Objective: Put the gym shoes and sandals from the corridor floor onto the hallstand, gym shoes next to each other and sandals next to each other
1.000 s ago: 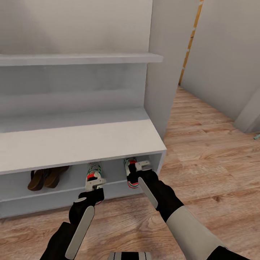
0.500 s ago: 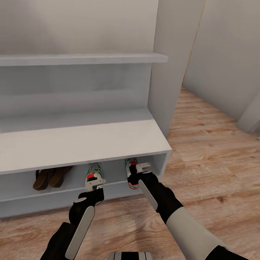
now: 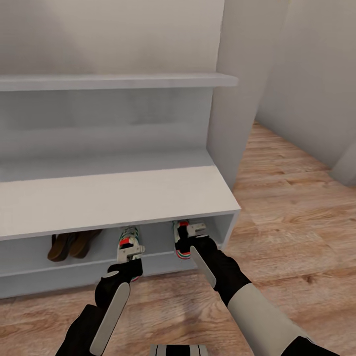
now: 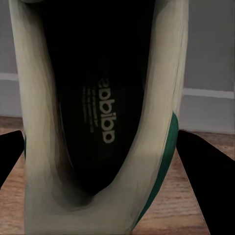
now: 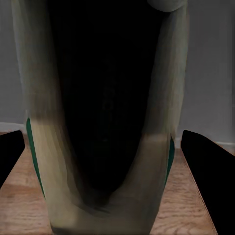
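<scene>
Standing heel-outward in the lower opening of the hallstand (image 3: 113, 198), the two gym shoes were seen side by side with a gap between them. The left gym shoe (image 3: 128, 243) was placed near the middle of the hallstand's opening, and the right gym shoe (image 3: 181, 241) was placed toward the hallstand's right end wall. In the left wrist view the left shoe (image 4: 100, 122) was looked into from the heel, its dark insole with pale lettering and a green edge being visible; in the right wrist view the dark inside of the right shoe (image 5: 105, 122) was shown the same way.

The two sandals (image 3: 73, 244) were lain together farther along the same opening, to the left of the left gym shoe and well apart from the right one.

The left gripper (image 3: 129, 253) was held at the heel of the left gym shoe, and the right gripper (image 3: 190, 236) at the heel of the right gym shoe. In each wrist view a dark finger was seen on either side of the shoe (image 4: 205, 181) (image 5: 208, 171), the jaws being spread wide about it. Whether the shoes were actually gripped could not be told.

The corridor floor (image 3: 291, 222) of wood planks was spread before the hallstand and past its right end, and a white floating shelf (image 3: 113, 80) was fixed to the wall above the hallstand's flat top.
</scene>
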You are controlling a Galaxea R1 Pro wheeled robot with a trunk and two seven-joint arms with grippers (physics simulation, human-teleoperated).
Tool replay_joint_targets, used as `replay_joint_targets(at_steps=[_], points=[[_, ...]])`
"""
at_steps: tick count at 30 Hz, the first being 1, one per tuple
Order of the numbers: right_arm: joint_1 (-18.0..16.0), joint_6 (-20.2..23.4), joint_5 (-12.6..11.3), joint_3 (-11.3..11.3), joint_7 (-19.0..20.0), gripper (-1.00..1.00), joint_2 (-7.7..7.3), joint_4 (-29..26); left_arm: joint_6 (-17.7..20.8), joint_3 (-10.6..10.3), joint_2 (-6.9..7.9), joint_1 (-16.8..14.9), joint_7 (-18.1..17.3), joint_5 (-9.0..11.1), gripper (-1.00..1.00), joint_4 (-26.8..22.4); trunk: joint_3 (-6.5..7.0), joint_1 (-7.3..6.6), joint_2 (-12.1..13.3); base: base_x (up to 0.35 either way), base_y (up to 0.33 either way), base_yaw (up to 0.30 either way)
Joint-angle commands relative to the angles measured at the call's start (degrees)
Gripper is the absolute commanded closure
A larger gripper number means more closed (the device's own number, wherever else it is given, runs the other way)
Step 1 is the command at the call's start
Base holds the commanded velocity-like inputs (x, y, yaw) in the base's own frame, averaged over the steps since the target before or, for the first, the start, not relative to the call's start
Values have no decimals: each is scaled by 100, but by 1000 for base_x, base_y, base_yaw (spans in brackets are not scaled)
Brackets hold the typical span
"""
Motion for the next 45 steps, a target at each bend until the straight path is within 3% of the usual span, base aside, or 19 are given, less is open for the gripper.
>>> replay_joint_targets(at_steps=[1,45], points=[[0,0,0,0,-3,100,0,2,0,0,1,0,-5,-1,100,3,0,0,0,283,0,2],[-7,0,-7,-12,27,100,0,2,-8,-3,13,0,-5,-9,100,5,0,0,0,54,1,0]])
